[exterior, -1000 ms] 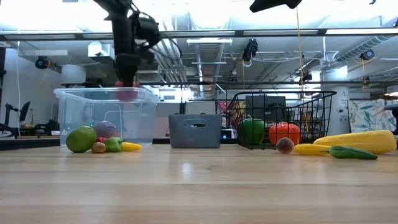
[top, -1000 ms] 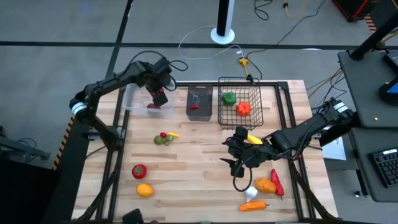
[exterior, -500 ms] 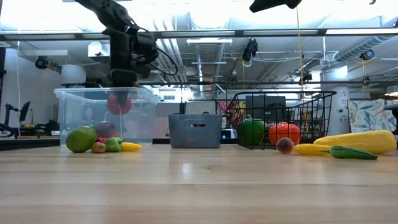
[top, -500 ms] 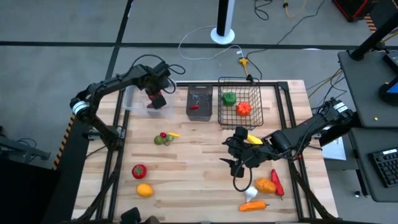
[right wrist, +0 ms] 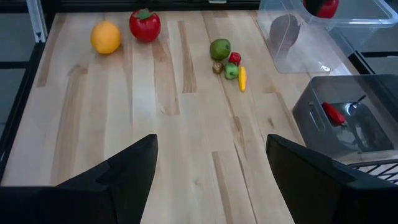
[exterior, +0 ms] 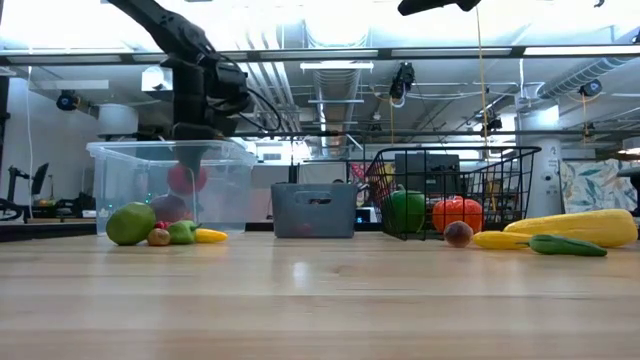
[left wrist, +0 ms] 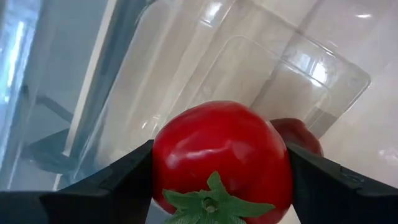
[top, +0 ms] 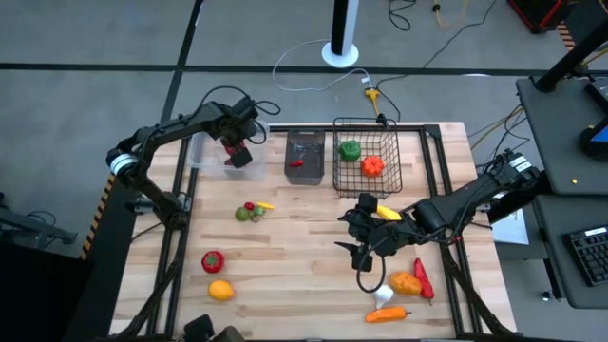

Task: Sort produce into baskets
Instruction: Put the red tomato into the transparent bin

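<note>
My left gripper (top: 236, 152) is inside the clear tub (top: 211, 155), shut on a red tomato (left wrist: 221, 158), which shows through the tub's wall (exterior: 185, 178). A dark red piece (left wrist: 300, 134) lies on the tub's floor below it. My right gripper (right wrist: 211, 152) hangs open over the table's right middle (top: 359, 249) with nothing between its fingers. The dark bin (top: 305, 157) holds a red chili. The wire basket (top: 367, 160) holds a green and an orange-red piece. My left gripper pinches the tomato between its two fingers (left wrist: 121, 180), one on each side of its round body (left wrist: 163, 163). The fingers come from above, pointing steeply down. The green stem end faces up toward the wrist. The tomato hangs clear, below the tub's rim and above its floor.
A green lime with small pieces (top: 252, 211) lies in the table's left middle. A red tomato (top: 213, 260) and an orange (top: 220, 290) lie near the front left. An orange pepper (top: 406, 282), a red chili (top: 424, 281), garlic (top: 382, 295) and a carrot (top: 388, 313) lie front right.
My left gripper has gone down with the tomato, from just above the tub's rim to inside the tub. It stays shut on the tomato.
</note>
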Controlling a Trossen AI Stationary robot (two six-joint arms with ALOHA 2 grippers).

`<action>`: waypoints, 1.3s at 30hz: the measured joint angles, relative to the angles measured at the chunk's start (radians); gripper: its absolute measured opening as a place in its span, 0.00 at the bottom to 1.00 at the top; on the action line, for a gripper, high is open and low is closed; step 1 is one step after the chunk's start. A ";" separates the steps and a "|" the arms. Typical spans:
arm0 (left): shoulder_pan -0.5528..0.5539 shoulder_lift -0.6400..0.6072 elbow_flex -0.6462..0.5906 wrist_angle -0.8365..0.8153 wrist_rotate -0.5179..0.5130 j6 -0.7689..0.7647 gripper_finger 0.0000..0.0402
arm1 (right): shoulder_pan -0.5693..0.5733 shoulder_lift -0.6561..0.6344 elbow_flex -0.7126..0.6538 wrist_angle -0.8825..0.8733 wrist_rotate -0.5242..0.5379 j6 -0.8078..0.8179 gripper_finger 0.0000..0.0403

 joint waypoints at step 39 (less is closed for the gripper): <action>0.000 -0.002 -0.010 0.038 0.002 -0.022 0.82 | 0.000 0.000 0.000 0.024 0.000 -0.015 0.73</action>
